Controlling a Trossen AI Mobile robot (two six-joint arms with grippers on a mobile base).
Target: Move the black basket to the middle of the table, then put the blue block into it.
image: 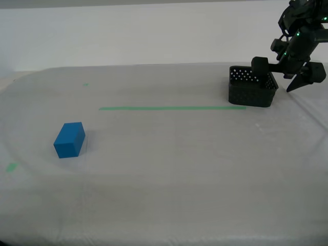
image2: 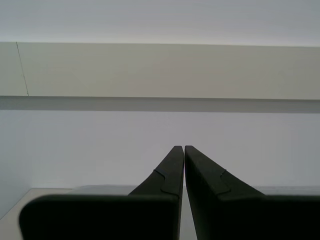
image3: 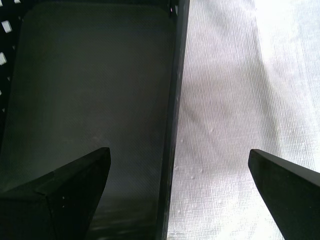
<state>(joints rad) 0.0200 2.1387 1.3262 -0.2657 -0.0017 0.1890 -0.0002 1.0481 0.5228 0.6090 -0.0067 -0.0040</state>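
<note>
The black basket (image: pixel 250 87) stands on the table (image: pixel 169 174) at the exterior view's far right, at the end of the green tape line (image: pixel 171 108). My first gripper (image: pixel 283 74) is open and straddles the basket's wall on the exterior view's right. In the first wrist view one finger is over the basket's floor (image3: pixel 90 90), the other over the table (image3: pixel 235 90), with the gripper (image3: pixel 179 152) above the wall. The blue block (image: pixel 69 139) lies at the exterior view's left, far from it. My second gripper (image2: pixel 184 147) is shut and empty, facing a pale wall.
Small green tape marks lie at the far left (image: pixel 85 84) and near left (image: pixel 11 166) of the exterior view. A crease in the table's cloth on the exterior view's right runs close beside the basket. My second arm does not show in the exterior view.
</note>
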